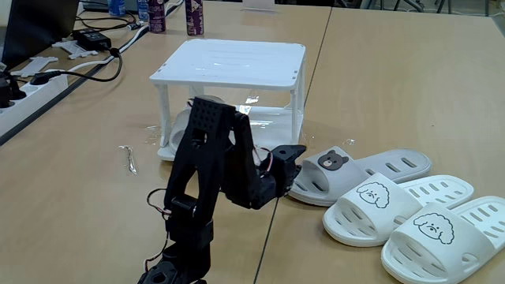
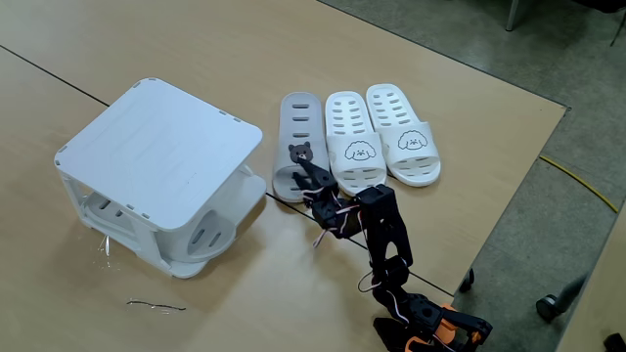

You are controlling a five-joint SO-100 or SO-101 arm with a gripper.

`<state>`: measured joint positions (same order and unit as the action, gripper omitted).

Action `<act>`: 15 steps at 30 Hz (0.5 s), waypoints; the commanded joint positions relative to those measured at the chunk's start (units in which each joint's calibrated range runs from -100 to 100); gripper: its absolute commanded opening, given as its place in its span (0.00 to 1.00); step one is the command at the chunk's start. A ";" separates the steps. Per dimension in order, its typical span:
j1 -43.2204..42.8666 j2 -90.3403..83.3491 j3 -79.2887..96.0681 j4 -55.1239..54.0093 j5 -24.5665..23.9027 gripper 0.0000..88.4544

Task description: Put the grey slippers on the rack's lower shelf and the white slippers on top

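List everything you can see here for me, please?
rack: one, white, two tiers, middle of the table
grey slipper: one, bear face, on the table beside the rack
pale slipper shape: one, on the lower shelf, colour hard to tell
white slippers: two, puppy faces, side by side next to the grey one
bottles: at least two, dark, far table edge
power strip: one, white, with black cables, left edge in a fixed view
thin wire: one, silvery, on the table near the rack
arm: one, black
gripper: one, black, at the grey slipper's strap end
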<state>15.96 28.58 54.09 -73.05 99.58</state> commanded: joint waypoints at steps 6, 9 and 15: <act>2.14 8.15 -15.07 -0.72 0.42 0.30; 2.22 11.09 -20.48 -0.72 0.42 0.30; 2.71 17.07 -30.14 -0.29 0.42 0.30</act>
<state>17.75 44.66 29.92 -73.05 99.58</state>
